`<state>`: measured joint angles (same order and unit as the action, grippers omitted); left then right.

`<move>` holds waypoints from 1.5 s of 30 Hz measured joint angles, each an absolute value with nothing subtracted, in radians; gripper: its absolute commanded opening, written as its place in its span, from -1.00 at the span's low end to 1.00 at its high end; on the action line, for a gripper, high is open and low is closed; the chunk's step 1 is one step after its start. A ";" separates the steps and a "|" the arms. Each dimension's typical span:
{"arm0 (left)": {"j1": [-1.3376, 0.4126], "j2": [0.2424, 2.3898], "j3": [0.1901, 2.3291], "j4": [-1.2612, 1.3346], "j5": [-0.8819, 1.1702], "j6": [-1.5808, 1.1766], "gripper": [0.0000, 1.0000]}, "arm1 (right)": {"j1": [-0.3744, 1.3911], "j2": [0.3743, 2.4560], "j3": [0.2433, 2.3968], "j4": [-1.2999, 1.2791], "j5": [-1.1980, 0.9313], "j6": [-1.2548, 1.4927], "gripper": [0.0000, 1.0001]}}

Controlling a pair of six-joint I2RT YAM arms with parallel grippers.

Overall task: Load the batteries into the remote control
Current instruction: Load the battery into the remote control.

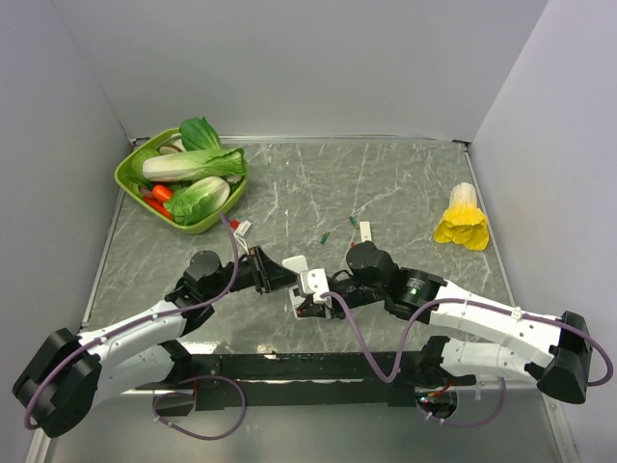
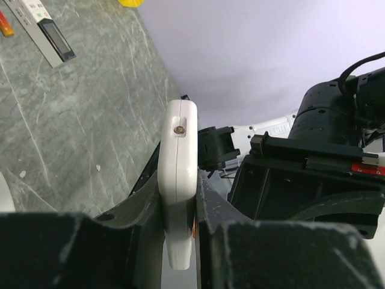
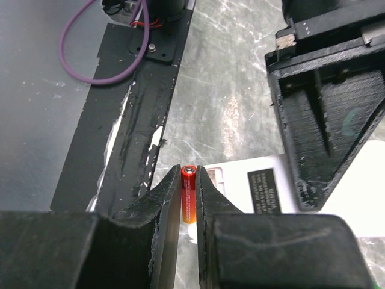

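Note:
My left gripper (image 2: 180, 201) is shut on the remote control (image 2: 179, 150), a white handset seen edge-on between its fingers. In the top view the remote control (image 1: 310, 281) sits between both arms with the left gripper (image 1: 289, 274) on it. My right gripper (image 3: 189, 180) is shut on an orange-red battery (image 3: 189, 195), whose metal tip points toward the camera. Just beyond it lies the remote control's white back (image 3: 240, 189) with a dark label, and the battery tip is next to a recess at its edge. A second battery (image 2: 5, 24) lies on the table. The right gripper (image 1: 316, 305) is hard against the remote.
A narrow white-and-black bar (image 2: 45, 30) lies beside the loose battery. A green bowl (image 1: 128, 177) of vegetables stands at the back left, and a yellow object (image 1: 463, 218) lies at the back right. Tiny green pieces (image 1: 328, 236) and a small white piece (image 1: 366, 230) lie mid-table.

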<state>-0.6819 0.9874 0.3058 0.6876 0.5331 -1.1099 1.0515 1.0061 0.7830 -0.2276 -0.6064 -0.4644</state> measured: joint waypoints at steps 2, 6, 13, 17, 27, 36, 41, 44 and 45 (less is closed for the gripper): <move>-0.682 0.987 0.315 0.672 0.541 -1.107 -0.96 | 1.052 1.007 0.785 -0.228 -0.605 -0.471 -1.00; -0.682 0.987 0.332 0.643 0.552 -1.085 -0.97 | 1.052 1.011 0.786 -0.228 -0.603 -0.485 -1.00; -0.682 0.983 0.341 0.609 0.553 -1.074 -0.97 | 1.052 1.025 0.791 -0.234 -0.606 -0.496 -1.00; -0.682 0.982 0.343 0.605 0.553 -1.073 -0.96 | 1.053 1.031 0.791 -0.233 -0.611 -0.500 -1.00; -0.681 0.982 0.343 0.605 0.564 -1.072 -0.97 | 1.058 1.032 0.791 -0.232 -0.610 -0.519 -1.00; -0.679 0.982 0.351 0.599 0.578 -1.060 -0.97 | 1.058 1.032 0.791 -0.232 -0.610 -0.523 -1.00; -0.679 0.982 0.359 0.598 0.605 -1.063 -0.97 | 1.058 1.034 0.791 -0.236 -0.591 -0.529 -1.00; -0.678 0.983 0.360 0.598 0.612 -1.063 -0.97 | 1.058 1.034 0.791 -0.236 -0.585 -0.533 -1.00; -0.678 0.984 0.360 0.597 0.613 -1.062 -0.96 | 1.058 1.034 0.791 -0.236 -0.584 -0.533 -1.00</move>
<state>-0.6777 0.9836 0.3603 0.5972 0.6132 -1.0622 1.0580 1.0344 0.7914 -0.2359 -0.5842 -0.5335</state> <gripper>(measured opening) 0.232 0.178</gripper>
